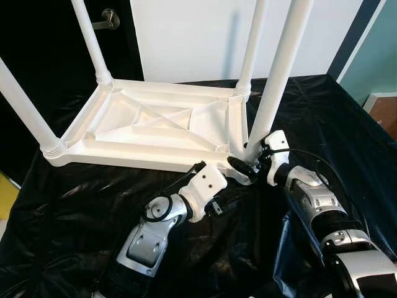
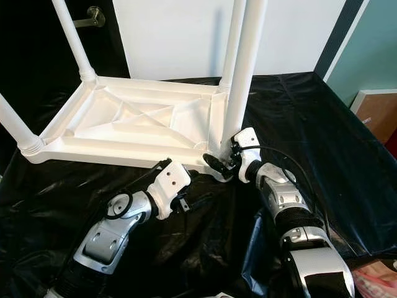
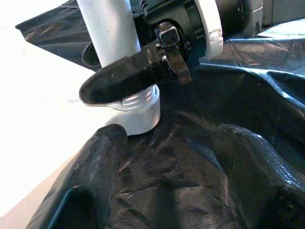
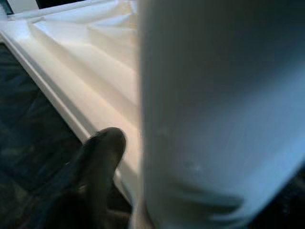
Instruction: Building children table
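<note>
A white plastic children's table (image 1: 155,127) lies upside down on a black sheet. Four legs stand up from its corners, one at the near left (image 1: 25,105). The near right leg (image 1: 279,68) stands at its corner socket (image 3: 138,112), tilted slightly. My right gripper (image 1: 247,162) is open at this leg just above its threaded base; one black finger (image 3: 128,76) crosses in front of it. My left gripper (image 3: 174,143) is open and low over the sheet just in front of that corner, with nothing between its fingers.
The black plastic sheet (image 1: 74,205) covers the whole work surface. A dark door with a metal handle (image 1: 108,18) and a white wall stand behind the table. A wooden piece (image 1: 384,112) is at the far right and something yellow (image 1: 5,194) at the left edge.
</note>
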{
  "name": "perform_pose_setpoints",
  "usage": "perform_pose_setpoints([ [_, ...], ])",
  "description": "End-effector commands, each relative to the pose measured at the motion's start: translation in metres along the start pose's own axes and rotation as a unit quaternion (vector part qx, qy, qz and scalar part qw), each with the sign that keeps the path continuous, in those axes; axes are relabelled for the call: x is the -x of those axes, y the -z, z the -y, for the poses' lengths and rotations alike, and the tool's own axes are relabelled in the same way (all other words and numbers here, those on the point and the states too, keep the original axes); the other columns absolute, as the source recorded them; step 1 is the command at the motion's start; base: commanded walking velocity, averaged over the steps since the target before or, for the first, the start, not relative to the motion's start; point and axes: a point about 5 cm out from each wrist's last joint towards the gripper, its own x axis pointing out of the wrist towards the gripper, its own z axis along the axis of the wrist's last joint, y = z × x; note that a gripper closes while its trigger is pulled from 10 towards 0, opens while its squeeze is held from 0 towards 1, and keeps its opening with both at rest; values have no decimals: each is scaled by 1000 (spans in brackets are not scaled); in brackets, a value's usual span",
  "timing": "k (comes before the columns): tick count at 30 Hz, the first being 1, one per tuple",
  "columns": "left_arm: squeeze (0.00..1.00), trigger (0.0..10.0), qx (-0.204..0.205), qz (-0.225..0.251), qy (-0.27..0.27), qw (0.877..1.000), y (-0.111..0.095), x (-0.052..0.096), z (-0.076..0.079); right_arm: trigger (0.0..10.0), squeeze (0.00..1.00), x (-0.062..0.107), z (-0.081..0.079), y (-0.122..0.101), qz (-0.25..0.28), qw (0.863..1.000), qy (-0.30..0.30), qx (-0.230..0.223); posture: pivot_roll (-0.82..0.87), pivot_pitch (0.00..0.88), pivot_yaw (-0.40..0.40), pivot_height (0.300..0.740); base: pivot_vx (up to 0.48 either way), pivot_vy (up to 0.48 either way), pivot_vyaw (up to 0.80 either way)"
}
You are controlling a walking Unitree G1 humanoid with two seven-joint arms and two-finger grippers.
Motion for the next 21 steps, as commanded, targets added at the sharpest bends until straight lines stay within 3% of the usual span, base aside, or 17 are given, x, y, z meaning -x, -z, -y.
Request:
perform_pose_setpoints([
  [1,0,10000,-2,-3,-49,999,0,1,-5,0,0,-3,-6,7,-21,999,-27,7,47,32,-53,740,0,0,0],
  [8,0,10000,0,-2,-48,999,1,1,-4,0,0,0,-2,13,-30,999,-26,0,36,33,-46,740,0,0,0],
  [9,0,10000,0,-2,-46,999,1,1,-3,10000,0,0,-1,14,-31,999,-18,-7,33,35,-44,740,0,0,0],
  [17,0,10000,2,-3,-41,999,1,1,-1,10000,0,0,-1,17,-47,998,30,5,29,39,-47,740,0,0,0],
  [21,0,10000,4,-4,-40,999,3,1,1,10000,0,-2,-4,20,-47,995,91,-18,30,39,-53,740,0,0,0],
])
